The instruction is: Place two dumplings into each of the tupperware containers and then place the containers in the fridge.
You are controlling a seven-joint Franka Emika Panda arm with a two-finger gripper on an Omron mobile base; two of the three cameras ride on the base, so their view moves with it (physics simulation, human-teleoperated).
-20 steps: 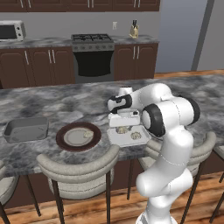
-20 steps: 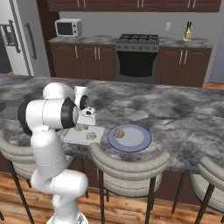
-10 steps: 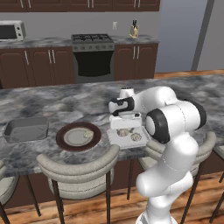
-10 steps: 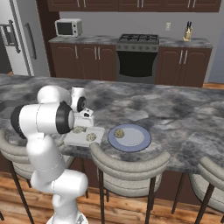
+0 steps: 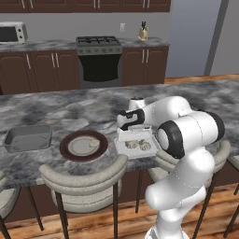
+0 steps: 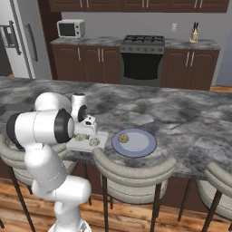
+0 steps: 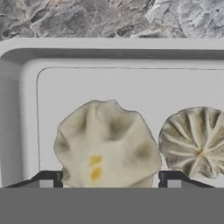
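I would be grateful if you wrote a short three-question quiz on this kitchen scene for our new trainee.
1. True or false: the whitish container holds two dumplings.
2. Which container stands at the left end of the island in the left base view? A) the whitish one B) the dark grey container C) neither
3. Fill in: the end effector has its fingertips on either side of the nearer ____.

Key
1. True: the nearer dumpling and a second dumpling lie side by side in it.
2. B; it looks empty.
3. dumpling; whether the end effector grips it cannot be told.
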